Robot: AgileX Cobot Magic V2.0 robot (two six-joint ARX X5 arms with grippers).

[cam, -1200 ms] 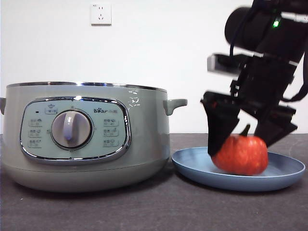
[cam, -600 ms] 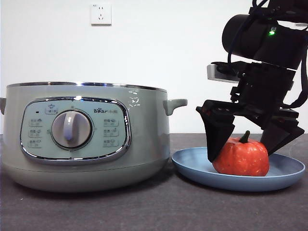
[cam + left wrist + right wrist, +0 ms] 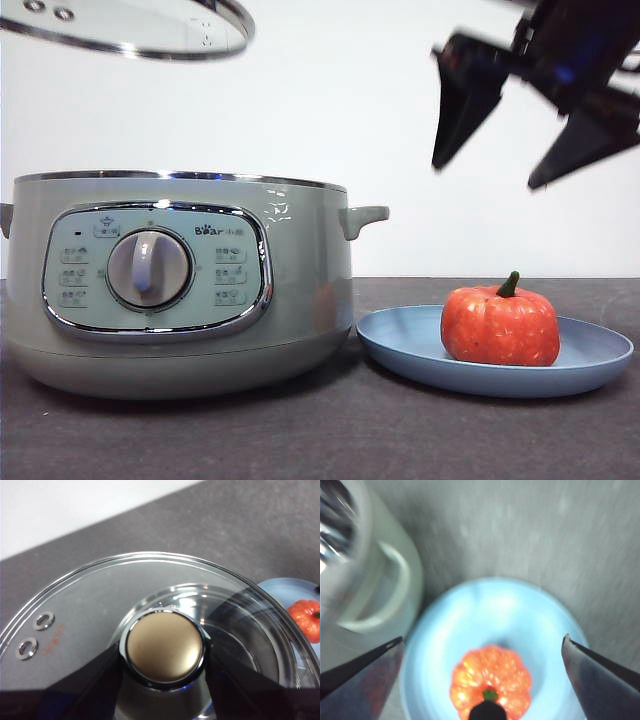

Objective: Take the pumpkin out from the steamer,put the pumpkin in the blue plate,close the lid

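The orange-red pumpkin (image 3: 500,325) sits upright in the blue plate (image 3: 400,345), to the right of the sage-green steamer (image 3: 300,290), whose top is open. My right gripper (image 3: 520,140) is open and empty, well above the pumpkin; its wrist view shows the pumpkin (image 3: 491,680) in the plate (image 3: 490,610) below, between the spread jaws. My left gripper (image 3: 162,665) is shut on the knob (image 3: 164,652) of the glass lid (image 3: 90,600). It holds the lid (image 3: 130,28) in the air above the steamer's left part, at the top of the front view.
A white wall with a socket (image 3: 210,30) stands behind the dark table (image 3: 330,430). The steamer's side handle (image 3: 365,215) points toward the plate; it also shows in the right wrist view (image 3: 395,580).
My right gripper has let go of the pumpkin and risen well above the plate. The lid, held by my left gripper, has come into the front view at the top left.
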